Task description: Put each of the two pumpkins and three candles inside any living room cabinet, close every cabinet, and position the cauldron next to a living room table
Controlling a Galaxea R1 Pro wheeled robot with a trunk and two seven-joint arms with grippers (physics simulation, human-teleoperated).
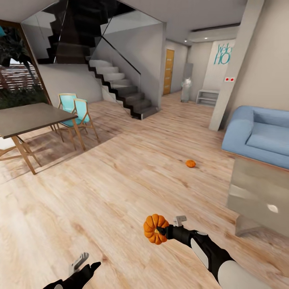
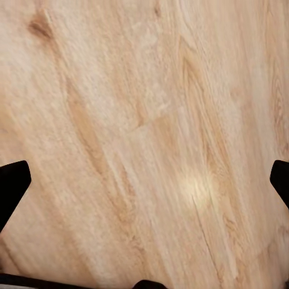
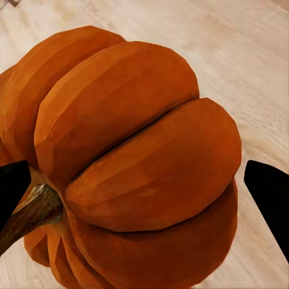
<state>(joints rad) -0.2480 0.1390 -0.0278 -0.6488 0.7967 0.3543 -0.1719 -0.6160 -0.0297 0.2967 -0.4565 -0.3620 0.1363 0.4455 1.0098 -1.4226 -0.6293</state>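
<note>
At lower centre, the right gripper [image 1: 160, 230] pinched a pumpkin [image 1: 153, 228]; the left gripper [image 1: 86, 265], lower left, was spread above the floor [image 1: 120, 180]. A second pumpkin [image 1: 190, 163] lay right of centre.

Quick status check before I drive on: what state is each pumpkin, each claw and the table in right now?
Held pumpkin: off the floor, gripped in the right claw.
Second pumpkin: lying loose on the wooden floor, near the blue sofa.
Right claw: shut on the held pumpkin.
Left claw: open, holding nothing, over bare floor.
Table: standing, with nothing on top.
</note>
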